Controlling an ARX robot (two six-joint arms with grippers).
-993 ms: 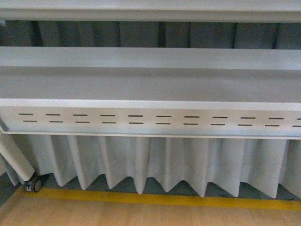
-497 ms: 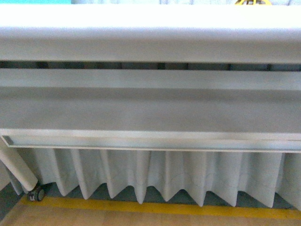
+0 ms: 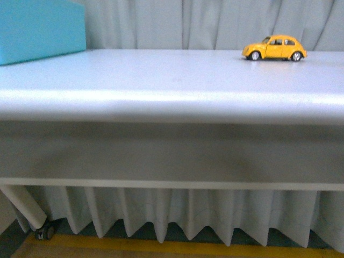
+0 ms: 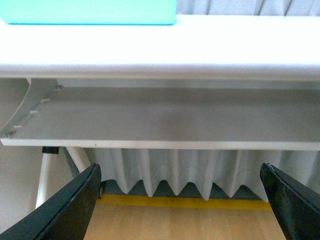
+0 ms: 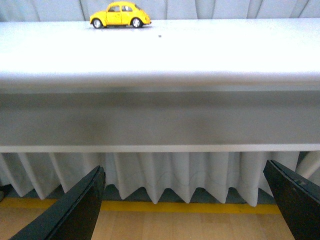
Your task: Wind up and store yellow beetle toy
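The yellow beetle toy (image 3: 274,48) stands on its wheels at the far right of the white table (image 3: 172,75), side-on, nose pointing left. It also shows far off in the right wrist view, yellow beetle toy (image 5: 120,14), on the table top. My right gripper (image 5: 185,210) is open, below the table's front edge and well short of the toy. My left gripper (image 4: 180,207) is open too, low in front of the table, with nothing between its black fingers (image 4: 75,200). Neither arm shows in the front view.
A turquoise box (image 3: 40,27) sits at the table's far left, also seen as a turquoise box (image 4: 90,11) in the left wrist view. Grey pleated curtain (image 3: 177,215) hangs under the table. A white table leg on a caster (image 3: 43,231) stands lower left. A yellow floor line (image 5: 175,206) runs below.
The front view has risen: earlier it showed only the table's underside rails and curtain, now it looks over the table top with the toy and the turquoise box in sight.
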